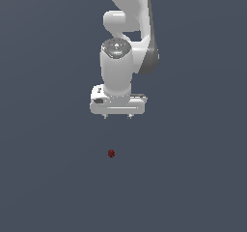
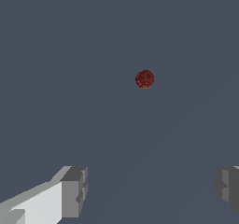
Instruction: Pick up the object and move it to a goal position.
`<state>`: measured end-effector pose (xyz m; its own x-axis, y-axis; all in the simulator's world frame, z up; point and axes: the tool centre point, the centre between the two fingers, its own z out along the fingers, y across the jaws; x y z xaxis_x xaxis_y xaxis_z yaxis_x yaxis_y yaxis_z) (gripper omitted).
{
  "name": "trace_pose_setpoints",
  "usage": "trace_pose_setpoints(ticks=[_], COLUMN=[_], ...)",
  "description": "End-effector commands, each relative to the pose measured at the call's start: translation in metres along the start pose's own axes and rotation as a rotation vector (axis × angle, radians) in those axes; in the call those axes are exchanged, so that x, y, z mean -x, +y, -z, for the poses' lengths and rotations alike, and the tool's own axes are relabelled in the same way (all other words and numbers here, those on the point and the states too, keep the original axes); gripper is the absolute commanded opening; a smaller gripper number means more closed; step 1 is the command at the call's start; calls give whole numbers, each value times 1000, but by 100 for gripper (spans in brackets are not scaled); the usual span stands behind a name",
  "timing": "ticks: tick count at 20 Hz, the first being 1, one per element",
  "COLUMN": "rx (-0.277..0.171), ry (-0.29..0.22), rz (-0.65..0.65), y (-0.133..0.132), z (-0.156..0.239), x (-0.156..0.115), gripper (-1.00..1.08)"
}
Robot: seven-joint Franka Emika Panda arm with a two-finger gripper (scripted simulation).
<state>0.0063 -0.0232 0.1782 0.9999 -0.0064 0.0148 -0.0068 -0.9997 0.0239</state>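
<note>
The object is a tiny dark red ball with faint yellow-orange marks, lying on the flat grey surface. It also shows in the wrist view. My white gripper hangs above and apart from the ball, pointing down; in the exterior view the ball lies below it and slightly to the exterior view's left. The gripper is open and empty, its two grey fingertips spread wide apart. The ball is not between them.
The white arm rises behind the gripper to the top of the exterior view. A plain dark grey surface fills both views.
</note>
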Motion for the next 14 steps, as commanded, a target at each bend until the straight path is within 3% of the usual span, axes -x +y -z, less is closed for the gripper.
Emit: trace_pose_setpoints(ticks=[1, 9, 14], rx=[0, 14, 14], ry=[0, 11, 11], rz=[0, 77, 76], y=[0, -23, -23], z=[0, 8, 7], x=[0, -1, -1], gripper=[100, 100, 100])
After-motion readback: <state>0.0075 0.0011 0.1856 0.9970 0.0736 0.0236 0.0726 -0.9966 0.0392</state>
